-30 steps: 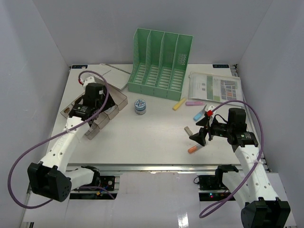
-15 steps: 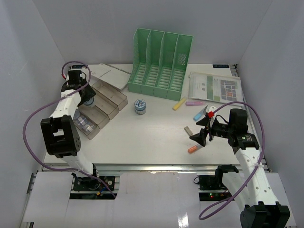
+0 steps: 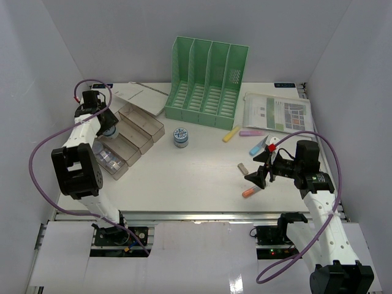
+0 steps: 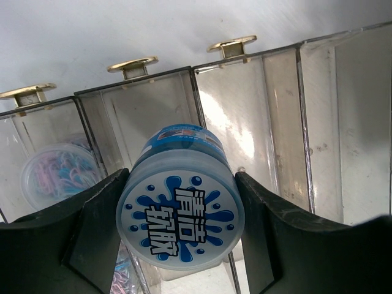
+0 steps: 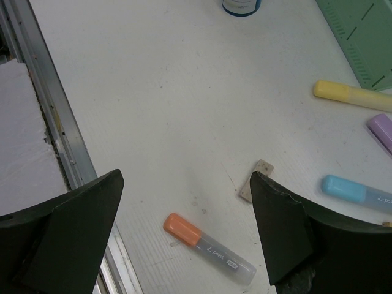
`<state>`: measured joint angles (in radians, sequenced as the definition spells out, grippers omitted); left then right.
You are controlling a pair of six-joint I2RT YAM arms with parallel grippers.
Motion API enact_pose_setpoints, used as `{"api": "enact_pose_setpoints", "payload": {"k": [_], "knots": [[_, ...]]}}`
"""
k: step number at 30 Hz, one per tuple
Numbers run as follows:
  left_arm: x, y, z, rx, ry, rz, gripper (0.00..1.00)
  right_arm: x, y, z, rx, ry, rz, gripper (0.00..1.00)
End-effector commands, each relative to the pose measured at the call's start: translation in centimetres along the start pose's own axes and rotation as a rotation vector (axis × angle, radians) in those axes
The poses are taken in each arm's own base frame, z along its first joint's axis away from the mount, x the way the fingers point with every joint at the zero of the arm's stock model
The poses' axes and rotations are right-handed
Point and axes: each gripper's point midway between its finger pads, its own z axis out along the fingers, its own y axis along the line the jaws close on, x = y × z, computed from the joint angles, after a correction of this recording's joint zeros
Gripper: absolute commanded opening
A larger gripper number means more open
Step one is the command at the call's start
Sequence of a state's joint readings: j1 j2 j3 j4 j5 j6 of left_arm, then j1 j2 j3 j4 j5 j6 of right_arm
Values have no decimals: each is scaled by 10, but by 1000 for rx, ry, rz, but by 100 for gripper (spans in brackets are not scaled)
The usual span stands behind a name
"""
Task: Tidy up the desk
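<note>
The desk [image 3: 184,177] is a white tabletop with a metal rail [image 3: 184,214] along its front. My left gripper [image 3: 108,127] is shut on a small blue jar [image 4: 180,214] with a splash-print lid. It holds the jar over the clear compartment box [image 3: 131,131] at the desk's left. Its fingers [image 4: 92,233] press the jar's sides. My right gripper [image 3: 260,171] is open and empty, above an orange-capped marker [image 5: 208,248] and a small beige eraser [image 5: 256,180].
A green file rack [image 3: 208,82] stands at the back. A second blue jar [image 3: 180,136] sits mid-desk. Yellow [image 5: 349,95], purple [image 5: 383,131] and blue [image 5: 358,191] markers lie right of centre. Printed papers [image 3: 278,113] lie at the back right. A tub of paperclips [image 4: 58,174] sits in the box.
My left arm has swung out to the desk's left edge and its wrist has turned, with the gripper staying over the clear box. The right arm has not moved.
</note>
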<state>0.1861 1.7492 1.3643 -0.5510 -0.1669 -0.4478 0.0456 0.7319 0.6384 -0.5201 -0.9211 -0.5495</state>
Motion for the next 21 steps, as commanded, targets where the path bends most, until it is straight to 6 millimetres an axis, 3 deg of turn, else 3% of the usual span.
{"api": "enact_pose_setpoints", "payload": {"k": [1, 14, 21], "knots": [[-9, 2, 1, 1, -20, 9, 10, -3, -1, 0, 5, -19, -16, 90], [2, 14, 4, -16, -1, 17, 13, -4, -1, -1, 5, -22, -20, 90], [-4, 18, 0, -25, -19, 17, 14, -3, -1, 0, 0, -21, -14, 90]]}}
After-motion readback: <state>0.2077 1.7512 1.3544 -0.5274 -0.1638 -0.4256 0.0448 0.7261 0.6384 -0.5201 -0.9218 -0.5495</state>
